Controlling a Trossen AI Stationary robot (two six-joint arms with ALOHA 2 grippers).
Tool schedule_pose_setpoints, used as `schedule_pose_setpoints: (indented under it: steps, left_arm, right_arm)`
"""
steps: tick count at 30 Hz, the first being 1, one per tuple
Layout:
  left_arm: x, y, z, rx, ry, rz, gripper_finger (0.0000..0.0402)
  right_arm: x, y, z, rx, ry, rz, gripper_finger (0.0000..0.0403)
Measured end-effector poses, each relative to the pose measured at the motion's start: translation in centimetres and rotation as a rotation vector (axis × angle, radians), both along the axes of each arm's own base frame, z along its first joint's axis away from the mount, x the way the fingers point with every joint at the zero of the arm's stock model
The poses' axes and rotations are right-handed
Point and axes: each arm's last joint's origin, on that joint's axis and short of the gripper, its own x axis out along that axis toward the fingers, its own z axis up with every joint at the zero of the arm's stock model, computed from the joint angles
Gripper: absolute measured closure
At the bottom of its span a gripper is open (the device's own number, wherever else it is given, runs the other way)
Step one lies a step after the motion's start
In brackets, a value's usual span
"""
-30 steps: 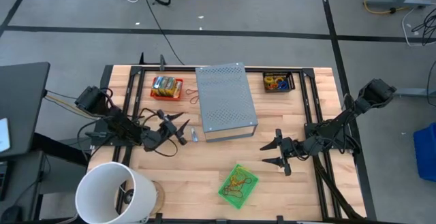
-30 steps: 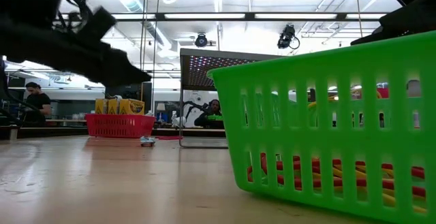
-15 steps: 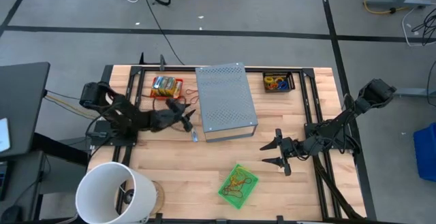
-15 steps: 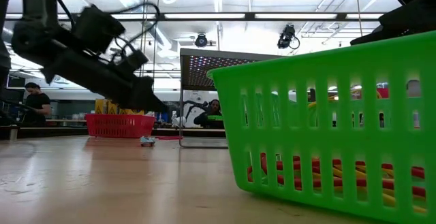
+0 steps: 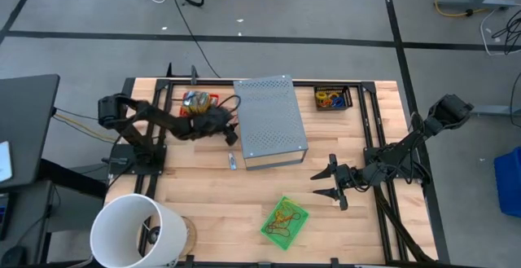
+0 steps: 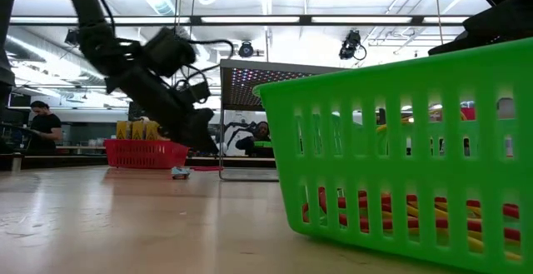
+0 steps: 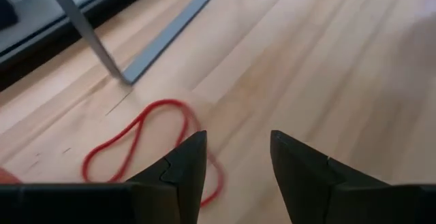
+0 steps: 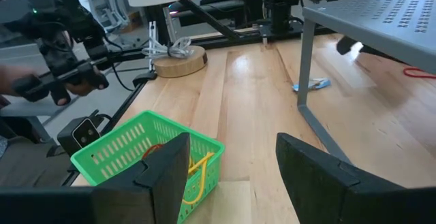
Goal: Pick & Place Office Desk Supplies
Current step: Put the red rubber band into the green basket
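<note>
A red rubber-band loop (image 7: pixel 136 142) lies flat on the wood beside a leg (image 7: pixel 88 30) of the grey perforated box (image 5: pixel 269 121). My left gripper (image 7: pixel 235 157) is open, just above and beside this loop, between the red tray (image 5: pixel 199 103) of yellow packets and the box. In the high view it is at the box's left edge (image 5: pixel 225 127). A green basket (image 5: pixel 283 219) near the table's near edge holds red and yellow bands. My right gripper (image 5: pixel 328 183) waits open, right of centre, beyond the basket (image 8: pixel 146 152).
A white bucket (image 5: pixel 134 231) stands at the near left corner. A small black tray (image 5: pixel 331 98) of coloured bits sits at the far right. A small blue-silver item (image 5: pixel 232 162) lies by the box's near left leg. Bare wood lies between box and basket.
My left gripper has swung from the table's left middle toward the far edge and rightward, ending beside the grey box and red tray above the red band. The right arm and all the objects have stayed put.
</note>
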Motion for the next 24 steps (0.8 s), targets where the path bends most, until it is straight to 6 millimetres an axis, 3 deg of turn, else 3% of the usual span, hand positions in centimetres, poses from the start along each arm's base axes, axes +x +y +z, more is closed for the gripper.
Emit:
schedule_pose_setpoints:
  steps: [12,24]
  left_arm:
    - [1.1,2.6,0.8,-0.080,0.142,0.000,0.0234]
    - [1.6,3.9,-2.0,-0.149,0.228,-0.010,0.0235]
  right_arm:
    - [0.0,0.0,0.0,0.000,0.000,0.000,0.0177]
    - [0.0,0.0,0.0,0.000,0.000,0.000,0.0177]
